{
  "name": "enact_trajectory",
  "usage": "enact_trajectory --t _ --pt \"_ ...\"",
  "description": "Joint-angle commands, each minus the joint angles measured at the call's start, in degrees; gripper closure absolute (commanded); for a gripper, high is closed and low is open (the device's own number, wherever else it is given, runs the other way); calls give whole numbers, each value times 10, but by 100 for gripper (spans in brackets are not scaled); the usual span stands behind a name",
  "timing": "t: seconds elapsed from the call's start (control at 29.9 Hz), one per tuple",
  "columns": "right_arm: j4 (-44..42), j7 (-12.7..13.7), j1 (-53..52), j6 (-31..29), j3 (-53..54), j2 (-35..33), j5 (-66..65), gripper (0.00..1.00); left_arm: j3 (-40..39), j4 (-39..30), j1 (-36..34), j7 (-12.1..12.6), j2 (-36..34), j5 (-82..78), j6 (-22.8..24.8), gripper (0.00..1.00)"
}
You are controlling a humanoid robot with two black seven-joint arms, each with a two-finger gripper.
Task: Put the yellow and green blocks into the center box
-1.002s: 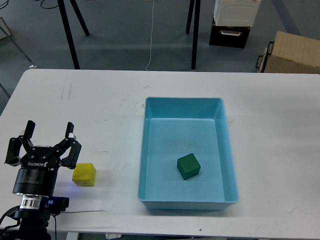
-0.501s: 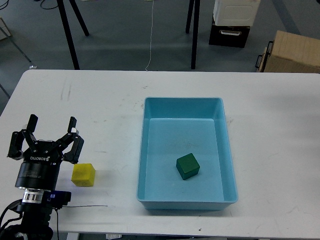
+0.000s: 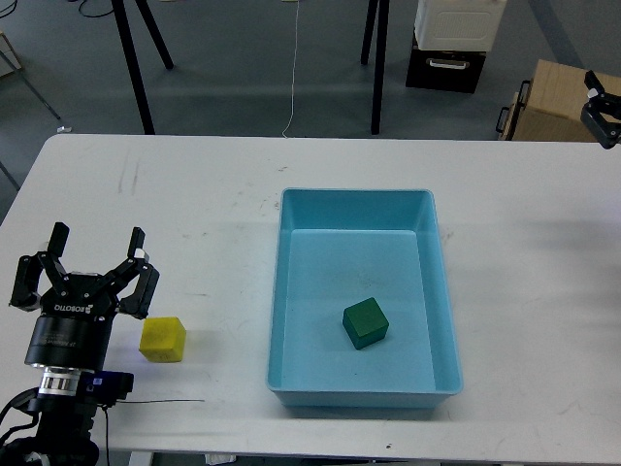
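A yellow block (image 3: 162,339) lies on the white table (image 3: 194,214) at the front left. A green block (image 3: 366,323) lies inside the light blue box (image 3: 355,196) in the middle of the table, near its front. My left gripper (image 3: 96,245) is open and empty, just left of and behind the yellow block, apart from it. A small part of my right gripper (image 3: 602,118) shows at the right edge of the view, above the table's far right; its fingers cannot be told apart.
A wooden cabinet (image 3: 568,102) and a black-and-white case (image 3: 449,44) stand on the floor beyond the table. Black stand legs (image 3: 134,68) and a thin cable (image 3: 292,68) are also behind the far edge.
A part of my right gripper has come into view at the upper right edge. My left gripper has shifted slightly, still open beside the yellow block. The blocks have not moved.
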State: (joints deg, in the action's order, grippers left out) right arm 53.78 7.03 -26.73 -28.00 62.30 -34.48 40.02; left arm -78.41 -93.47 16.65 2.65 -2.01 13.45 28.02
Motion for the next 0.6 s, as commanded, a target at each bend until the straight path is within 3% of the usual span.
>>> enact_trajectory --t 0.0,0.13,0.3,0.57 --pt "86 0 110 0 68 -2 -2 0 -1 0 0 0 1 -1 0 0" --pt "170 -1 227 0 138 27 -5 0 -2 -2 -2 0 2 -1 0 0" --pt "206 -2 358 0 216 90 -13 0 -11 -7 0 -1 0 -1 0 0" --pt "269 -4 440 0 245 102 -14 0 -21 -11 1 -7 0 0 0 0"
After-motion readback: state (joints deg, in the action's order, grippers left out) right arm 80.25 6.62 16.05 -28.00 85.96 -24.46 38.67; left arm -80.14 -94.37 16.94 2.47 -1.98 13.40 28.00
